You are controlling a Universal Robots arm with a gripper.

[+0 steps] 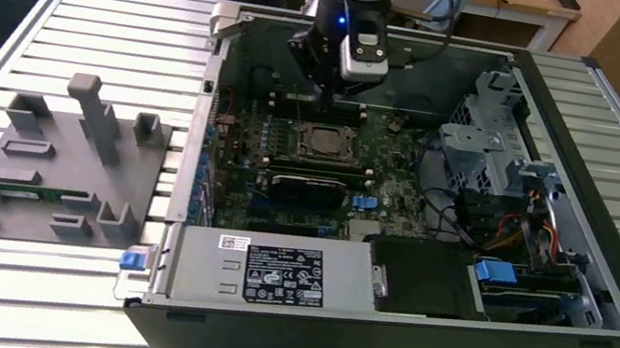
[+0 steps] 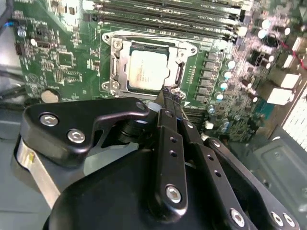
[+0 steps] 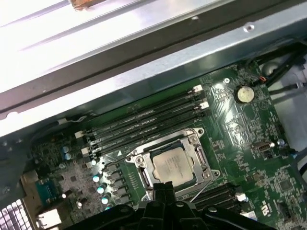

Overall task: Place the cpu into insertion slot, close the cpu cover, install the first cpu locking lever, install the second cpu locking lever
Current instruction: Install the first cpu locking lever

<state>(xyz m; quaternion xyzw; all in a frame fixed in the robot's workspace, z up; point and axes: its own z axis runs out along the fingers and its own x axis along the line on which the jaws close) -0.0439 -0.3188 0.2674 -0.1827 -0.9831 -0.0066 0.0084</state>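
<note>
The cpu (image 2: 147, 71) (image 3: 172, 166) lies flat in the insertion slot (image 1: 322, 143) on the green motherboard. The cpu cover (image 2: 115, 67) (image 3: 197, 154), a silver frame, lies down around the chip. A thin wire lever (image 3: 201, 191) slants out beside the socket's corner. My gripper (image 2: 169, 92) (image 3: 163, 184) is shut with nothing between its black fingers. Its tips hover at the socket's edge, just past the chip, in both wrist views. In the exterior view the gripper (image 1: 337, 93) hangs inside the open computer case, just behind the socket.
Memory slots (image 3: 144, 125) run alongside the socket. A black heatsink block (image 1: 310, 188) sits in front of it, with drive cages and cables (image 1: 498, 177) at the exterior view's right. A grey parts fixture (image 1: 65, 166) stands on the slatted table at the left.
</note>
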